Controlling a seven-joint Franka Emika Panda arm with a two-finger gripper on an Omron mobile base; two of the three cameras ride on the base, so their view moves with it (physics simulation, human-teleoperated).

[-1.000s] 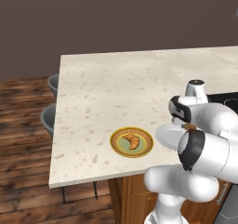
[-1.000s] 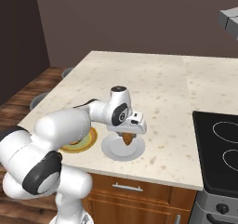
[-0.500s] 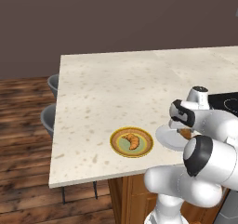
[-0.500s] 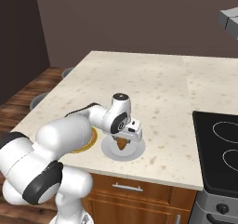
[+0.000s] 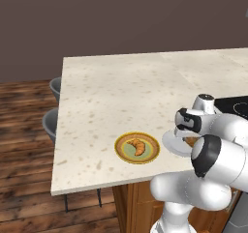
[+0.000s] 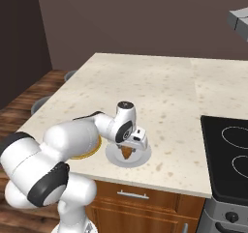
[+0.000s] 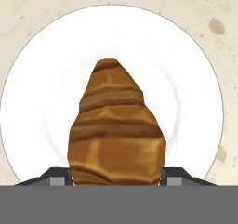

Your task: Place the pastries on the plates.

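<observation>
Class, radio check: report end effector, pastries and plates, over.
End effector shut on second pastry, low over white plate. First croissant already on green-centred plate. Nothing in the way.

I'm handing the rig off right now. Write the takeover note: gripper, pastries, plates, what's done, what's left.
Gripper: shut on the second croissant, held just over the middle of the plain white plate; the pictures do not show whether it touches the plate yet.
First croissant: lying in the green centre of the yellow-rimmed plate, near the counter's front edge.
The white plate sits beside it, toward the cooktop.
Done: one pastry plated.
Left: set this croissant down on the white plate, open the gripper, lift clear.
</observation>
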